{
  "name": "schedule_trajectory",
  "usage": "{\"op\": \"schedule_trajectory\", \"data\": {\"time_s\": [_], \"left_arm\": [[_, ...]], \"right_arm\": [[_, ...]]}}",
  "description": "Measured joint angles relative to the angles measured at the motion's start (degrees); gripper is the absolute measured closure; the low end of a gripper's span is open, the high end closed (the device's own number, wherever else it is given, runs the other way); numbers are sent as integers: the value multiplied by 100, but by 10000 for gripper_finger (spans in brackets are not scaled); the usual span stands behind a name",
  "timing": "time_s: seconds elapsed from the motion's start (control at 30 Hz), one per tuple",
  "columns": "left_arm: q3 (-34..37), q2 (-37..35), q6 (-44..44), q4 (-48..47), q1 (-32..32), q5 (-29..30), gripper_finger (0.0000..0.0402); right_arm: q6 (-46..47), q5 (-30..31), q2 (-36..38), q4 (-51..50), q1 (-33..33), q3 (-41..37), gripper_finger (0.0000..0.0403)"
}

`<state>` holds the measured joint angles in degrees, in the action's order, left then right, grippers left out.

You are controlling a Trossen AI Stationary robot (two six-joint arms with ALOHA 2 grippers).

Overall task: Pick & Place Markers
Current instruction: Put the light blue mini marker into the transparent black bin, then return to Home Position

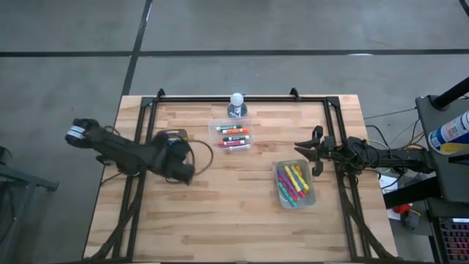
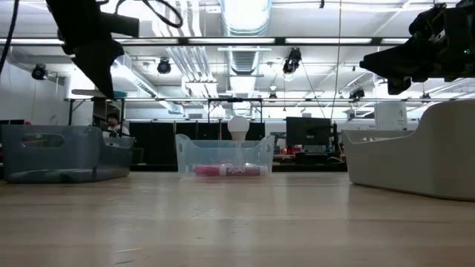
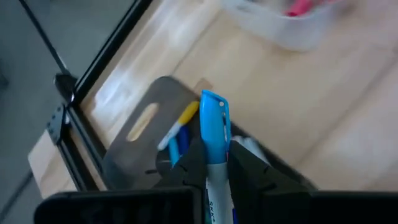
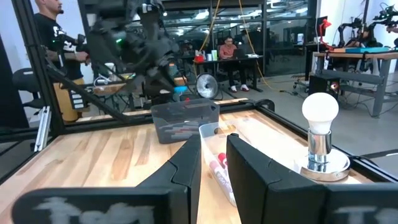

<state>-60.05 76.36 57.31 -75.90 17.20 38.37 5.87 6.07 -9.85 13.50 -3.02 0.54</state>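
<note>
My left gripper is shut on a blue-capped marker with a white barrel. It hangs above the table's left part, just near of the dark grey tray. In the tray lie a yellow and a blue marker. A clear tub at mid-table holds several markers. A second tub nearer the right holds several more. My right gripper waits at the right edge, level, its fingers a little apart with nothing between them. My left gripper pinches the marker's white barrel just behind the blue cap, between its two fingers. The marker lies along the fingers, its capped end sticking out past the tips. The fingers slant down from above, and the marker is lifted clear, over the tray's edge.
A light bulb on a round metal base stands at the far edge behind the middle tub. A black frame runs round the tabletop. Bare wood stretches along the near side. People show in the room beyond the table.
</note>
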Motion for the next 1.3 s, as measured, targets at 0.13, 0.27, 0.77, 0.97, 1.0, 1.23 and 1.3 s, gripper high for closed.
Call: {"op": "schedule_trajectory", "data": {"time_s": [0.13, 0.27, 0.77, 0.97, 1.0, 1.23, 1.3], "left_arm": [[496, -582, 33, 241, -452, -140, 364], [1109, -1044, -366, 941, -927, -734, 364], [1985, -1447, -1153, 2067, -1341, -1455, 344], [1898, -1456, -1542, 2068, -1341, -1447, 313], [1893, -1457, -1552, 2055, -1339, -1432, 305], [1799, -1456, -1961, 1958, -1341, -1634, 273], [1635, -1457, -2113, 1965, -1336, -1652, 273]], "right_arm": [[2, 0, 0, 0, -1, 1, 335], [7, 0, 0, 0, 1, 0, 335], [7, 0, 0, 0, 1, 0, 335], [3, 0, 0, 0, -1, 2, 335], [0, 0, 0, 0, 0, -1, 335], [6, 0, 0, 0, 0, 0, 335], [4, 0, 0, 0, 1, -1, 335]]}}
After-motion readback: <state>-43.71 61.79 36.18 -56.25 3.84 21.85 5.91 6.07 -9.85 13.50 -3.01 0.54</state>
